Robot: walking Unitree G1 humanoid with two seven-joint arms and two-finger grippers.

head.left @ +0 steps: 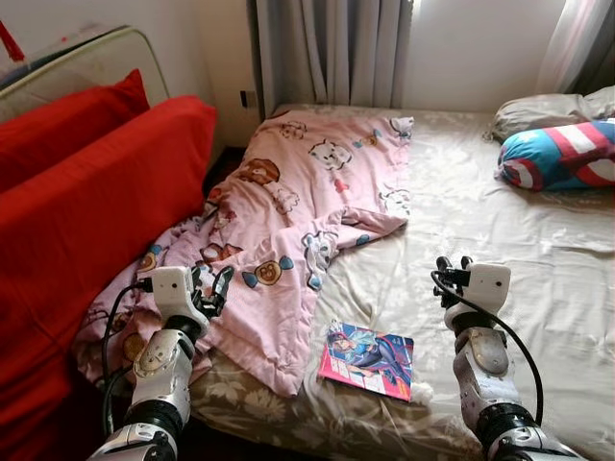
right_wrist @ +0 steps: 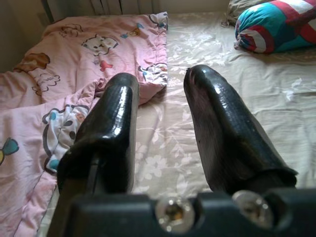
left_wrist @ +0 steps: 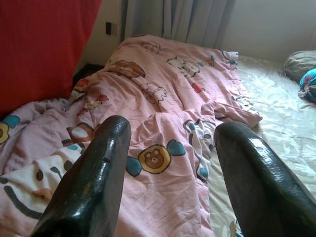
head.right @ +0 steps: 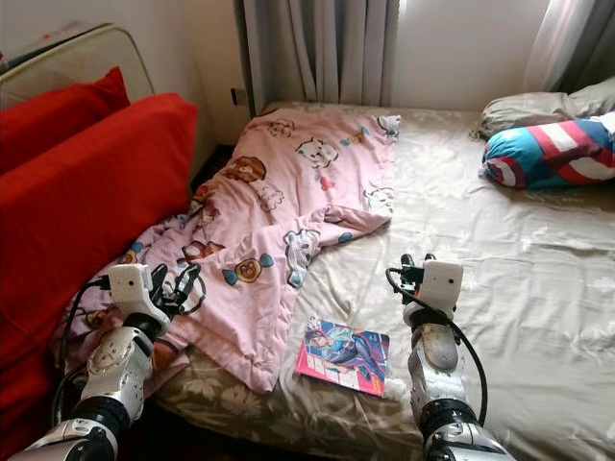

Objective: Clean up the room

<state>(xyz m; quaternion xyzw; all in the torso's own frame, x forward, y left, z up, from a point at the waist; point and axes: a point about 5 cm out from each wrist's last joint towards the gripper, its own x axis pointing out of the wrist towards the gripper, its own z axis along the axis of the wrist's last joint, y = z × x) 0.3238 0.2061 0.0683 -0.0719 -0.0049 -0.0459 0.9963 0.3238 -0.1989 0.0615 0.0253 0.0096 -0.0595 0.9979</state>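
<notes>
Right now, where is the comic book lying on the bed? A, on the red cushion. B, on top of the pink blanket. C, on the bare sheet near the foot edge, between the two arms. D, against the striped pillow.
C: the comic book lies flat on the sheet, just beside the pink blanket, between the left gripper and the right gripper.

a blanket lies across the left half of the bed, a book just beside its near edge, pillows at the far right, a cushion left of the bed.
</notes>
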